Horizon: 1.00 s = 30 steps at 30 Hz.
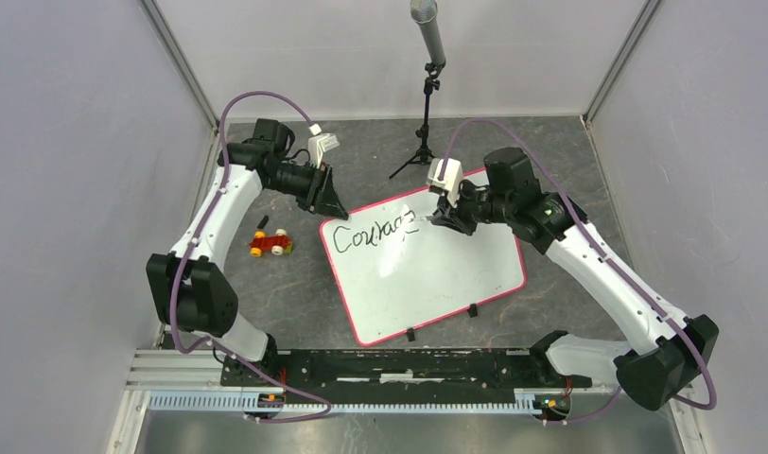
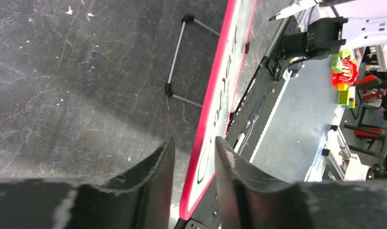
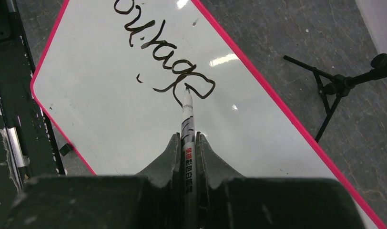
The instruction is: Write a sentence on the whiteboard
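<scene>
The whiteboard (image 1: 427, 284) stands propped at a slant between the arms, white with a pink-red rim (image 2: 208, 109). Of the sentence (image 1: 373, 235) only the black word "Courage" (image 3: 168, 62) is written, along the far edge. My right gripper (image 3: 188, 138) is shut on a grey marker (image 3: 188, 119) whose tip touches the board at the last letter. In the top view that gripper (image 1: 435, 219) sits over the word's right end. My left gripper (image 1: 331, 206) hovers at the board's far left corner. Its jaws stand open, with the board's rim showing in the gap between its fingertips (image 2: 194, 143).
A red and yellow toy car (image 1: 270, 244) and a small black cap (image 1: 262, 221) lie left of the board. A microphone on a tripod (image 1: 425, 104) stands behind it, its legs (image 3: 334, 86) close to the far rim. Two black clips (image 1: 410, 333) sit at the near edge.
</scene>
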### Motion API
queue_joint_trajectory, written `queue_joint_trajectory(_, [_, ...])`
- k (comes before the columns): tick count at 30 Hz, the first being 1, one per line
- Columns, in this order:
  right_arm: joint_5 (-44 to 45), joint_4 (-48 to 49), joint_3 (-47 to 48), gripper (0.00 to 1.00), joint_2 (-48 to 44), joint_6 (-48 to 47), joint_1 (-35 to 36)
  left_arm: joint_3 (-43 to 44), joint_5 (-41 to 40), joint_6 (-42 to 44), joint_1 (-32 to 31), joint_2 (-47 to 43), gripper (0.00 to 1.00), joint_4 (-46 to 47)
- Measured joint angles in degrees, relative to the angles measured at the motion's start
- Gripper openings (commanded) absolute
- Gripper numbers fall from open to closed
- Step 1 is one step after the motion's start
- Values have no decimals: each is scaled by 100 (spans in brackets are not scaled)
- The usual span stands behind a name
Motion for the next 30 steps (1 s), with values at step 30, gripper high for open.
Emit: queue_joint_trajectory(30, [9, 271, -378, 0, -201, 111, -557, -603, 350, 0, 184, -393, 40, -7])
